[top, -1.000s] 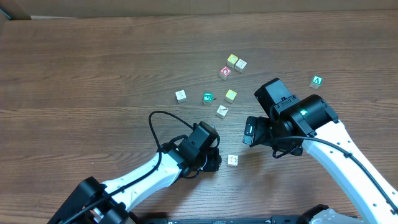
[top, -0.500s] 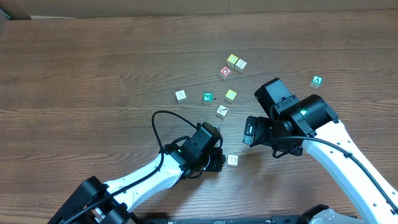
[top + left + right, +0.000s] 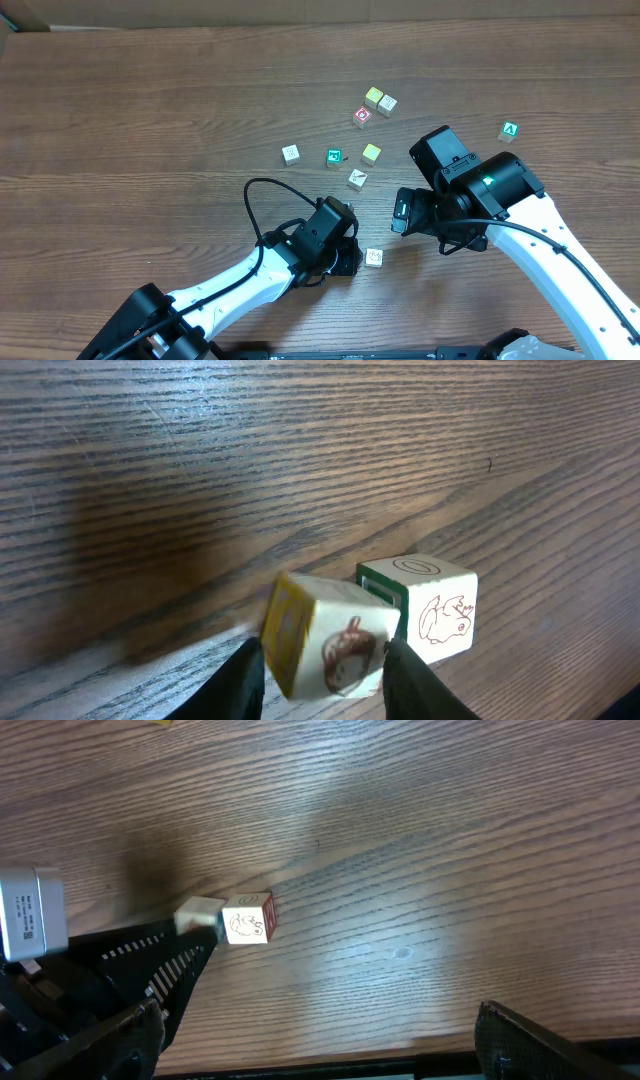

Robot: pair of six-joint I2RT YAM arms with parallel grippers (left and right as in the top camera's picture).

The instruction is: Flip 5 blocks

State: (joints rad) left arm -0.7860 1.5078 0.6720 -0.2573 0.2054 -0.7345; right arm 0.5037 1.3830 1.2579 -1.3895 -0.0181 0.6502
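A pale block [image 3: 330,645] with a yellow side and a brown picture hangs tilted and blurred between the fingers of my left gripper [image 3: 322,682], which is open with the block loose in the gap. Right behind it stands a white block with a rabbit drawing [image 3: 430,605], also seen from above [image 3: 374,257] and from the right wrist [image 3: 248,918]. Farther back lie a white block [image 3: 290,153], a teal one [image 3: 334,157], another white one [image 3: 357,179] and a red-marked one [image 3: 362,116]. My right gripper [image 3: 310,1050] hovers open and empty right of them.
Yellow-topped cubes [image 3: 371,153] [image 3: 374,96] and a pale cube [image 3: 388,103] sit among the far blocks. A green cube with a white "A" [image 3: 510,130] lies at the far right. The left arm's black body [image 3: 130,970] fills the right wrist view's left side.
My left gripper nudged slightly right, then its jaws widened, and the block between them has tipped over at an angle. The right arm has not moved.
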